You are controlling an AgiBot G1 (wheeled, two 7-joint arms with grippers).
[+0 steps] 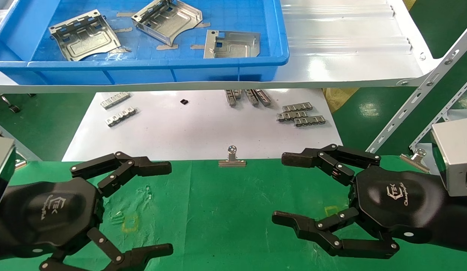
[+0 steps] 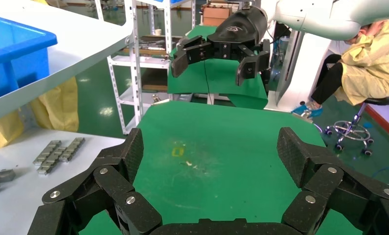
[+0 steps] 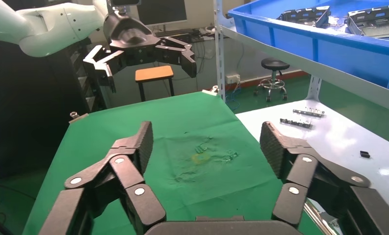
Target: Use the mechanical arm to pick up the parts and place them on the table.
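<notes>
Head view, nearest you: both arms hover high over the tabletop point(image 1: 226, 210); left gripper point(image 1: 158, 205) and right gripper point(image 1: 290, 188) each have jaws spread wide, holding nothing.
Progress: you have not started; no part lies on the green cloth, so every pick and place is left.
Clips: two silver binder clips, one point(image 1: 232, 158) at the cloth's far edge, one point(image 1: 414, 157) near the right wrist.
White sheet point(image 1: 203, 128): roughly nine small toothed strips, two at left point(image 1: 118, 109), the rest point(image 1: 299, 114) right of centre, not your targets.
Parts: three silvery plates point(image 1: 84, 35), point(image 1: 166, 20), point(image 1: 232, 44) lie farthest off in the blue bin point(image 1: 143, 69) on the shelf.
</notes>
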